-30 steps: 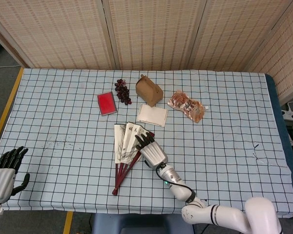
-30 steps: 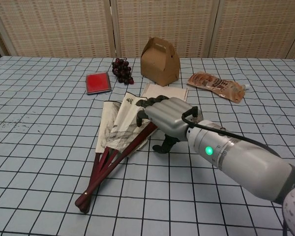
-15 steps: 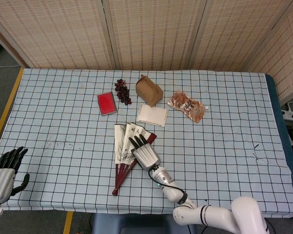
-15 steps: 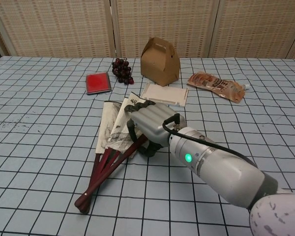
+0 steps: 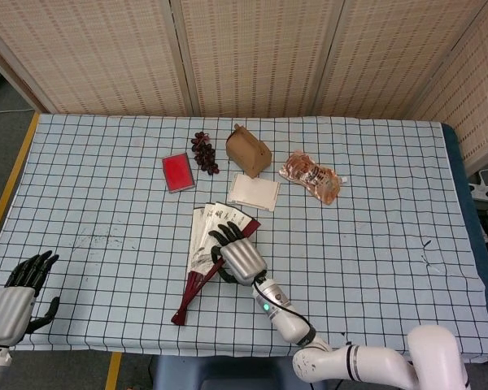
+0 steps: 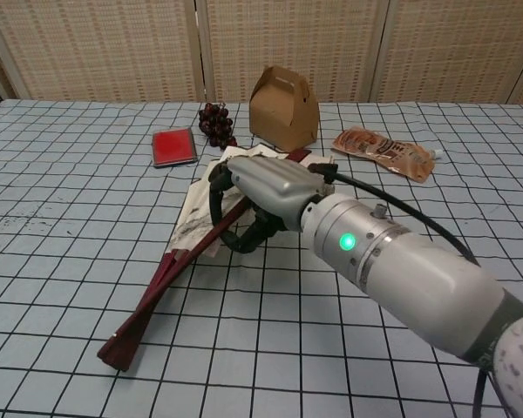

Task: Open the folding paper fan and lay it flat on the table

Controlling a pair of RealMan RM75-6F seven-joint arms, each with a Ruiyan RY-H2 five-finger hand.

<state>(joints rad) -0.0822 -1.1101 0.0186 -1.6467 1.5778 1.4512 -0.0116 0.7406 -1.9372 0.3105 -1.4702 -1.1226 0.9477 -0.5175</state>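
Lift the fan (image 5: 203, 244) off the table (image 5: 98, 203) by its rib and carry it toward the left hand. The right hand (image 5: 237, 256) lies palm-down on the half-open fan at table centre, fingers curled around a dark rib. The left hand (image 5: 12, 301) hangs empty, fingers apart, at 8 o'clock.

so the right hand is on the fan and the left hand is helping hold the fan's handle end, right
Not quite. The right hand is on the fan, but the left hand isn't helping: in the head view it sits open at the table's near left edge, far from the fan's handle end, which lies untouched on the cloth.
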